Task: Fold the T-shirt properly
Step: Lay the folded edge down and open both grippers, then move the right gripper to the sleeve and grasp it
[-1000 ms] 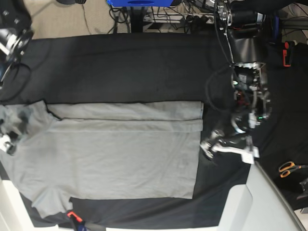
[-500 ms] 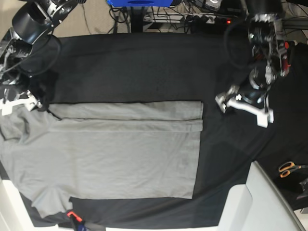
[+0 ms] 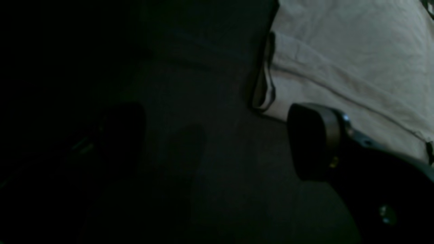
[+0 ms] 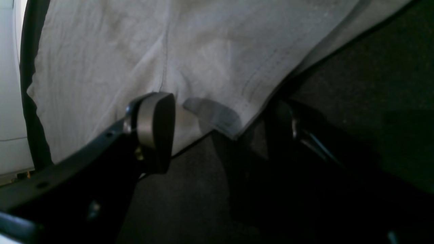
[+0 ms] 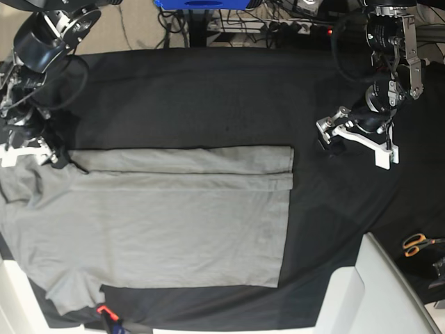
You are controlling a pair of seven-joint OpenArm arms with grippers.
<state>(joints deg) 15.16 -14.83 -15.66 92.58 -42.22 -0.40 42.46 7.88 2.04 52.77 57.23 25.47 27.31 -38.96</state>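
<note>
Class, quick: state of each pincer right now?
Left pincer: open, holding nothing.
Right pincer: open, straddling the T-shirt edge.

The large plain grey short-sleeved cotton T-shirt (image 5: 160, 223) lies flat on the black-clothed desk (image 5: 208, 97), filling its 7 o'clock half. The right hand (image 5: 31, 149) sits at its 10 o'clock corner, the left hand (image 5: 356, 142) well apart at 2 o'clock. Orange-handled scissors (image 5: 419, 243) lie at 4 o'clock.
</note>
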